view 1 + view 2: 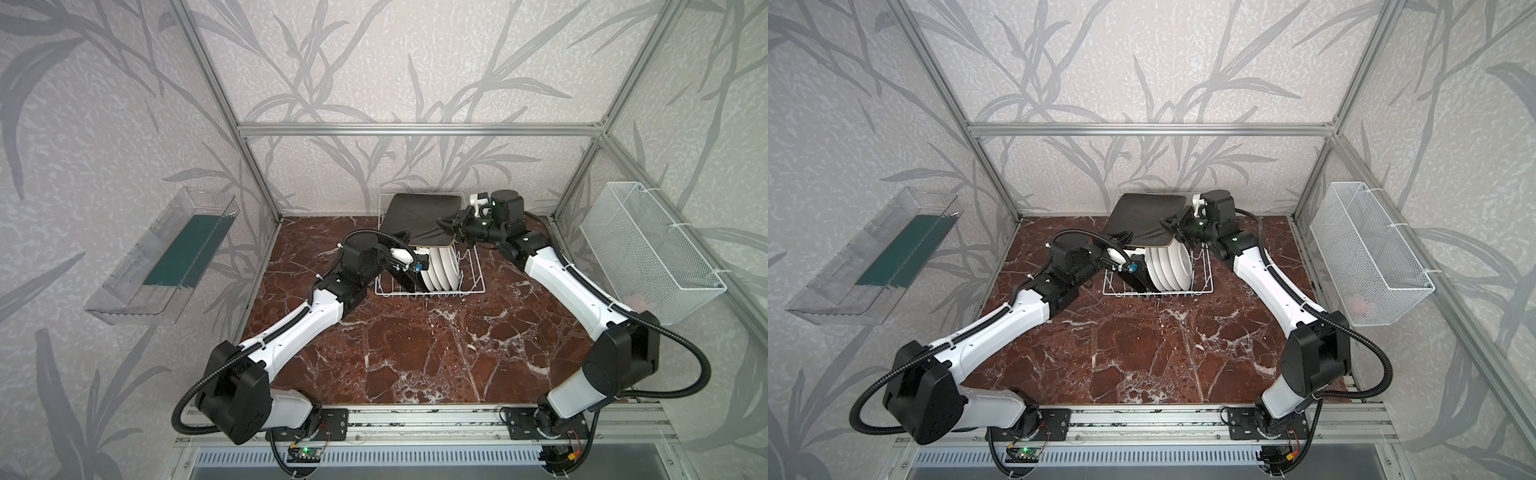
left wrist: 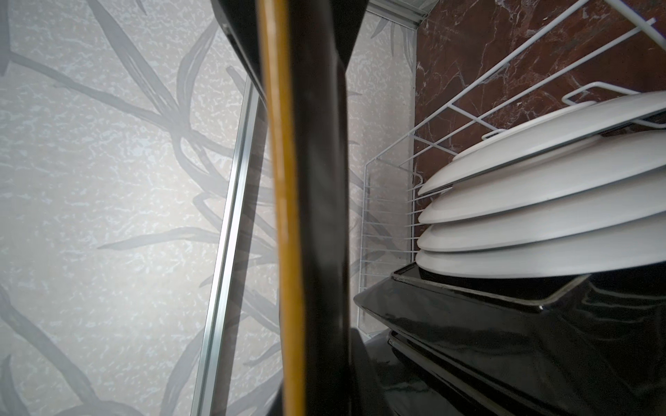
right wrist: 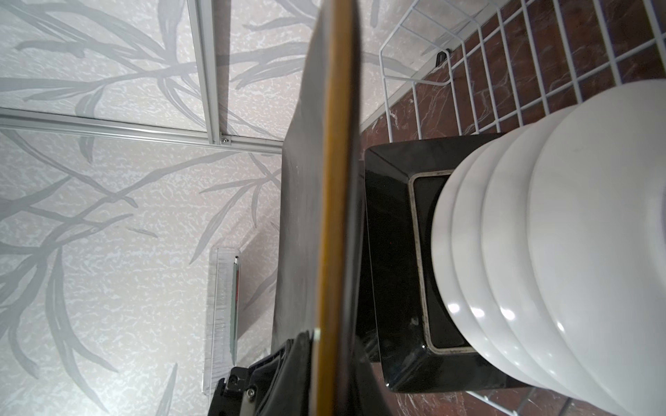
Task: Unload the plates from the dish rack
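Observation:
A square plate [image 1: 424, 216] [image 1: 1146, 216], black back up, hangs roughly level over the dish rack [image 1: 473, 286] [image 1: 1204, 286]. My left gripper [image 1: 407, 241] [image 2: 317, 392] is shut on its near left edge. My right gripper [image 1: 451, 226] [image 3: 331, 345] is shut on its right edge, one finger [image 3: 284, 367] pressed against the plate. In both wrist views the plate's yellow rim [image 2: 284, 216] [image 3: 337, 180] runs edge-on between the jaws. Several round white plates [image 1: 440, 266] [image 3: 540, 252] stand on edge in the rack, with two more black-backed square plates [image 2: 504, 324] [image 3: 393, 252] beside them.
A clear plastic tray [image 1: 162, 257] hangs on the left wall and a white mesh basket [image 1: 648, 249] on the right wall. The rack stands at the back of the red marble table [image 1: 415, 353]. Aluminium frame posts [image 1: 257, 166] rise at the back corners.

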Controlling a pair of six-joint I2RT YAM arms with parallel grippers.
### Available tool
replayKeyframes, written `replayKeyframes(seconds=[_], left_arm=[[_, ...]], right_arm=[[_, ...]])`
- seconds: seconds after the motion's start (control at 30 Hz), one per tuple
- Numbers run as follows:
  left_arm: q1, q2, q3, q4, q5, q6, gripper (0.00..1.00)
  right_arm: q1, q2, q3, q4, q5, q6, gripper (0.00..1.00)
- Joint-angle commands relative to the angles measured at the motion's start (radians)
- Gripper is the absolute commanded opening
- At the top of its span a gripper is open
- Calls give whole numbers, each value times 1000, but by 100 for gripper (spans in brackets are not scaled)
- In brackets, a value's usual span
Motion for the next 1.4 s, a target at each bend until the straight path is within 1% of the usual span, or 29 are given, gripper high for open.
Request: replayKeyframes(seconds=[0.0, 0.17, 0.23, 0.3, 0.47, 0.53, 0.57, 0.63, 0.67, 0.73, 0.9, 1.0, 1.07, 1.13, 1.2, 1.27, 1.37], left_arm=[[-5, -16, 35, 191, 6, -13, 0], [-5, -16, 29, 217, -3, -78, 1], [-6, -18, 29, 217, -9, -102, 18], [-5, -18, 31, 201, -9, -120, 33], [-5, -19, 55, 114, -28, -172, 52], [-6, -25, 63, 84, -38, -202, 64], [-6, -28, 64, 73, -41, -211, 71], [-5, -35, 71, 22, -45, -211, 96], [-6, -40, 73, -3, -47, -213, 97], [-5, -58, 93, -115, -37, -269, 99], [1, -112, 128, -289, -5, -421, 99], [18, -120, 200, -428, 31, -589, 99], [34, -118, 246, -481, 72, -719, 99], [48, -93, 327, -580, 116, -844, 99], [58, -60, 415, -677, 153, -930, 99], [82, -36, 464, -704, 198, -1034, 99], [145, -11, 488, -681, 333, -1190, 99]], right_arm=[[-4, -6, -14, 81, -56, -59, 0], [-32, -15, -27, 139, -84, -31, 0], [-36, -21, -25, 142, -87, -34, 0], [-45, -26, -24, 152, -91, -37, 0], [-93, -31, -33, 220, -114, 2, 0], [-114, -33, -33, 246, -125, 20, 0], [-122, -35, -35, 259, -129, 25, 0], [-141, -40, -37, 281, -136, 33, 0], [-150, -43, -38, 292, -139, 34, 0], [-175, -51, -42, 321, -151, 45, 0], [-251, -81, -53, 325, -172, 24, 0], [-282, -92, -57, 326, -202, -10, 0], [-294, -97, -67, 356, -231, -31, 0], [-303, -107, -87, 395, -260, -63, 0], [-312, -117, -101, 409, -284, -102, 0], [-323, -127, -120, 428, -298, -127, 0], [-328, -134, -156, 497, -325, -141, 0]])
